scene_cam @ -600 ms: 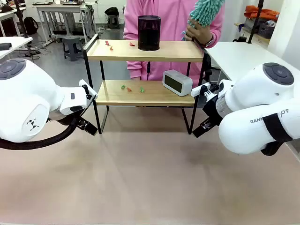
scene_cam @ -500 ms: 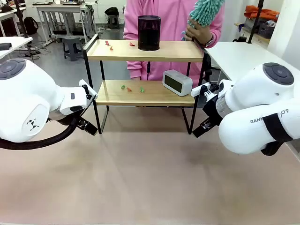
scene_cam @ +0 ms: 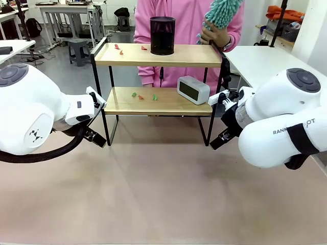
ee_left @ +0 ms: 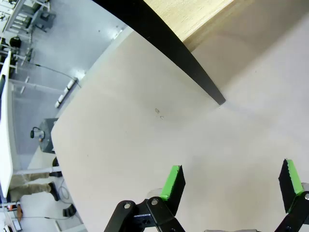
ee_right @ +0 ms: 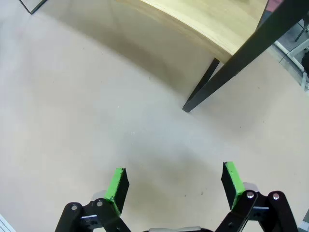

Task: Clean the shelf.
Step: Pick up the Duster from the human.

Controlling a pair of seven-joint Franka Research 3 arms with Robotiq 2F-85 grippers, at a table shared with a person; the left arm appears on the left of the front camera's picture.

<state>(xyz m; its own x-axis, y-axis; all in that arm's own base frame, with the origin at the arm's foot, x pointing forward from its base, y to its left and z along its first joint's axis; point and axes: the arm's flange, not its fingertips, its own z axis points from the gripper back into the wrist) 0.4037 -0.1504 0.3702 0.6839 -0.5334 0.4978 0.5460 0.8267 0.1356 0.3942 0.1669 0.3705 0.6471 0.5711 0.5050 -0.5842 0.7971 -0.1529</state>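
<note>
Since the earlier frame, only the person's hand (scene_cam: 213,34) and the teal duster (scene_cam: 222,13) have nudged a little left, above the far right corner of the shelf (scene_cam: 153,55); both arms look unmoved.

The shelf stands at the far middle of the table (scene_cam: 153,199), and you have bare tabletop all along the near side. Left gripper (ee_left: 233,182): fingers wide, holding nothing, near the shelf's near left leg. Right gripper (ee_right: 175,183): also wide and empty, near the near right leg.

The shelf has two light wood boards on a black frame.
- Top board: black cylinder (scene_cam: 162,35), red scraps (scene_cam: 117,47).
- Lower board: clock (scene_cam: 193,89), green and orange scraps (scene_cam: 140,96).

The right arm's casing reads "RANK" and "OT". The clock face is illegible.
</note>
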